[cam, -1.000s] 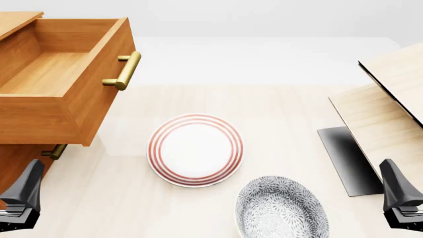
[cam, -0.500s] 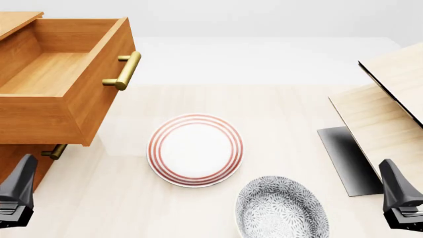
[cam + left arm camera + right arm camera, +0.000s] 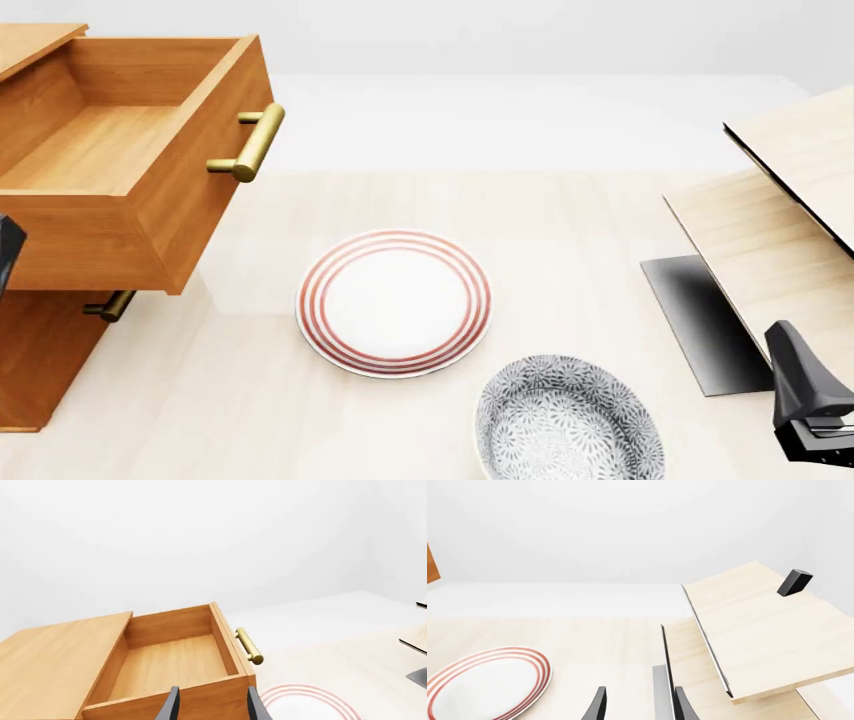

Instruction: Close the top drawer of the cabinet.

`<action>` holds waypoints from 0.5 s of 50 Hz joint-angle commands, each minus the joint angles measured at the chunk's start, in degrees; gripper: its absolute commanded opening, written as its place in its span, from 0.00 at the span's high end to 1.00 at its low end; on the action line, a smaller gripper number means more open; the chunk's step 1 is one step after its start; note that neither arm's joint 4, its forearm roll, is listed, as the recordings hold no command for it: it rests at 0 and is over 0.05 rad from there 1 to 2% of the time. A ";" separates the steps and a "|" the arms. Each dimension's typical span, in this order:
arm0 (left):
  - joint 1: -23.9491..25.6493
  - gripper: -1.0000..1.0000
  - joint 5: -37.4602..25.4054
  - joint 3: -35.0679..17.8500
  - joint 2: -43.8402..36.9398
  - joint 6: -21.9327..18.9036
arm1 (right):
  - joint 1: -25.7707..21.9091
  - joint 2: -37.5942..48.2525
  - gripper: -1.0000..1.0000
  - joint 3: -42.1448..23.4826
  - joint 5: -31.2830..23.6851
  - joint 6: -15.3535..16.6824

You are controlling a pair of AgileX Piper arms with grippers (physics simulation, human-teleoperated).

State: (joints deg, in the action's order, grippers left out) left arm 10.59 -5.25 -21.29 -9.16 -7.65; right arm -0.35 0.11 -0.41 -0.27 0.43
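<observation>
The top drawer [image 3: 127,160] stands pulled well out of the cabinet [image 3: 47,355], its inside bare wood, its brass handle [image 3: 250,142] on the front panel facing the middle of the table [image 3: 561,230]. The lower drawer's handle [image 3: 111,305] peeks from under the open drawer.

The left gripper [image 3: 211,707] shows in its wrist view as two dark fingers [image 3: 171,709] set a narrow gap apart with nothing between them. The near side wall of the top drawer lies just beyond the fingertips, apart from them as far as can be told, and the brass handle sits farther ahead, toward the red-ringed plate [image 3: 313,702]. In the front view only a dark sliver of this gripper [image 3: 7,250] shows at the frame edge, in front of the drawer's side.

The right gripper [image 3: 638,707] also has its fingers [image 3: 682,707] narrowly parted and empty. Ahead of them lies the pale wooden structure [image 3: 760,630] with a black panel [image 3: 701,320]; the red-ringed plate is off to the other side. In the front view the right gripper [image 3: 807,405] hovers low, well apart from the cabinet, with a grey patterned bowl [image 3: 567,420] between it and the plate
</observation>
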 commanded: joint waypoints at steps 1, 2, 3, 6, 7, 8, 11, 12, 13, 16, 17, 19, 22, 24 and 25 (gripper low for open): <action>8.43 0.00 5.37 -8.99 -11.36 -4.69 | -0.02 -0.01 0.00 -0.02 0.01 0.13; 9.37 0.00 6.07 -9.41 -12.16 -5.45 | -0.02 -0.01 0.00 -0.02 0.00 0.10; 9.91 0.00 6.78 -9.77 -12.98 -5.91 | 0.00 0.00 0.00 -0.01 -0.02 -0.01; 12.89 0.00 10.33 -13.23 -19.72 -4.90 | 0.00 0.02 0.00 -0.02 -0.01 -0.03; 12.95 0.00 10.50 -13.67 -20.33 -4.87 | -0.01 0.02 0.00 -0.02 0.00 0.00; 23.26 0.00 15.59 -30.55 -38.41 -8.01 | -0.01 -0.01 0.00 -0.02 0.00 0.01; 23.98 0.00 16.08 -31.38 -39.79 -8.76 | -0.01 -0.02 0.00 -0.03 -0.01 0.07; 24.18 0.00 16.17 -31.63 -40.15 -8.95 | -0.01 -0.02 0.00 -0.03 -0.01 0.07; 24.36 0.00 16.23 -31.90 -40.47 -9.07 | -0.01 -0.02 0.00 -0.04 -0.02 0.03; 24.79 0.00 16.42 -32.66 -41.43 -9.52 | -0.01 -0.02 0.00 -0.05 -0.03 0.05; 25.05 0.00 16.46 -32.94 -41.82 -9.74 | -0.01 -0.03 0.00 -0.05 -0.03 0.07; 25.80 0.00 16.69 -33.47 -42.74 -10.57 | -0.01 -0.03 0.00 -0.05 -0.05 0.02; 26.48 0.00 16.86 -34.70 -44.41 -11.41 | -0.01 -0.03 0.00 -0.06 -0.05 0.06; 27.83 0.00 17.37 -35.62 -45.95 -12.75 | -0.01 -0.03 0.00 -0.06 -0.06 0.01; 27.84 0.00 17.37 -35.63 -45.96 -12.75 | -0.01 -0.03 0.00 -0.06 -0.06 0.01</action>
State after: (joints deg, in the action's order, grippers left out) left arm 33.26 9.47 -50.51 -46.64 -17.09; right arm -0.36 0.09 -0.46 -0.30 0.46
